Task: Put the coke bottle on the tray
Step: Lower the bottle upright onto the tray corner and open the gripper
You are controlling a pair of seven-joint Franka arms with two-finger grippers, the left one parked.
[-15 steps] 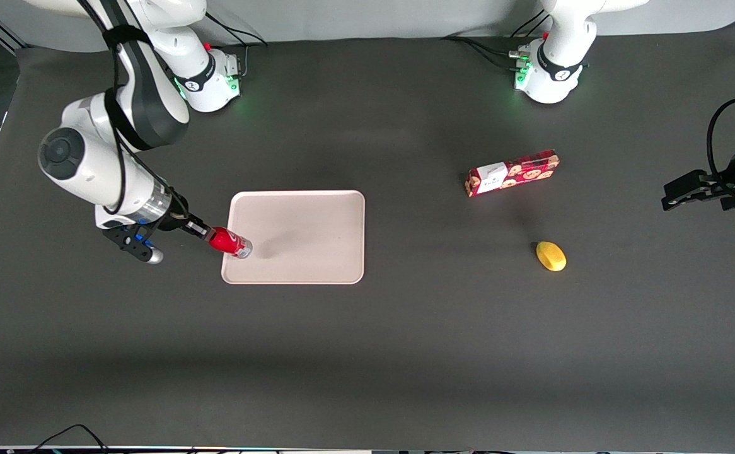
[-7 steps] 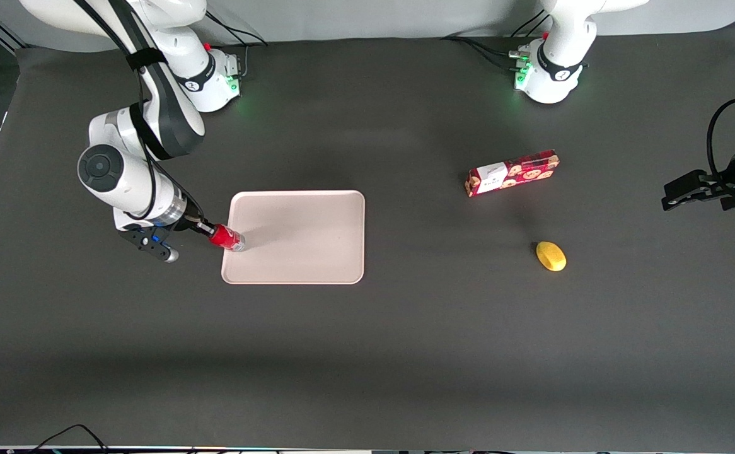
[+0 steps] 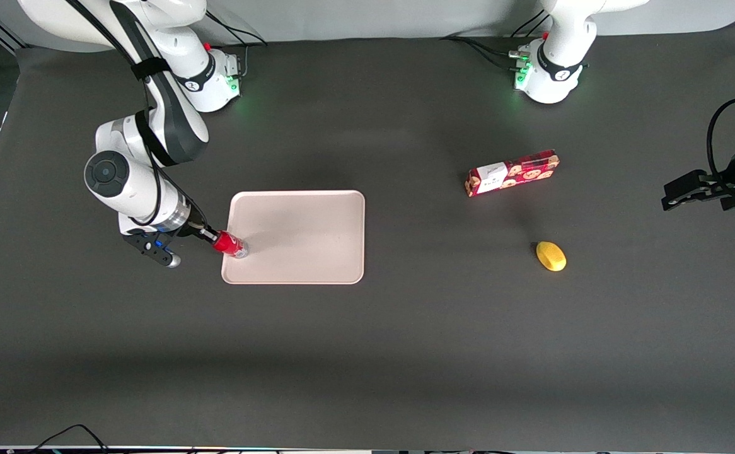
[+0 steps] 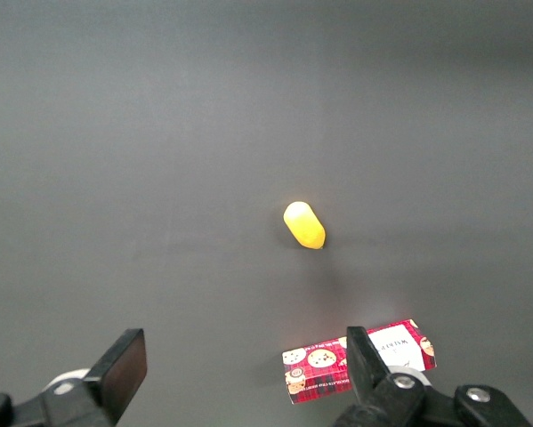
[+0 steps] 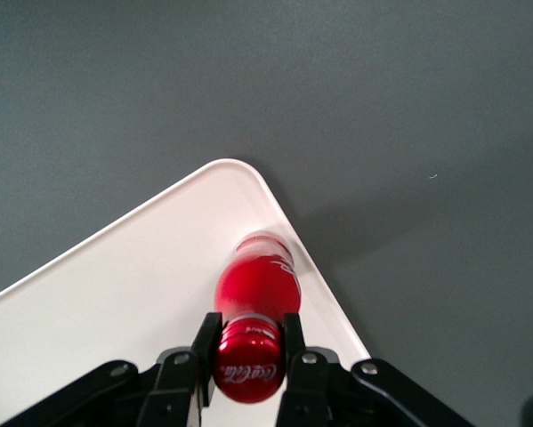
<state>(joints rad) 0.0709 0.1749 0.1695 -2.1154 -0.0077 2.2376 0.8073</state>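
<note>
The coke bottle [image 3: 230,244] is small, glossy red with a red cap. My right gripper [image 3: 206,234] is shut on its cap end. The bottle's base sits on or just above the tray [image 3: 304,233], a pale pinkish-beige rectangle, close to the rim at the working arm's end and near the corner nearest the front camera. In the right wrist view the fingers [image 5: 204,351] clamp the red cap, the gripper [image 5: 248,349] pointing down, and the bottle body [image 5: 257,280] stands just inside the tray's rounded corner [image 5: 235,169]. I cannot tell whether the base touches the tray.
A red cookie box [image 3: 512,173] and a yellow lemon-like object [image 3: 551,256] lie toward the parked arm's end of the table; both also show in the left wrist view, the box [image 4: 355,360] and the yellow object [image 4: 303,225]. Dark table cloth surrounds the tray.
The right arm has come down toward the tray, and the bottle in the gripper is now lower over the tray's edge. The tray, box and yellow object have not moved.
</note>
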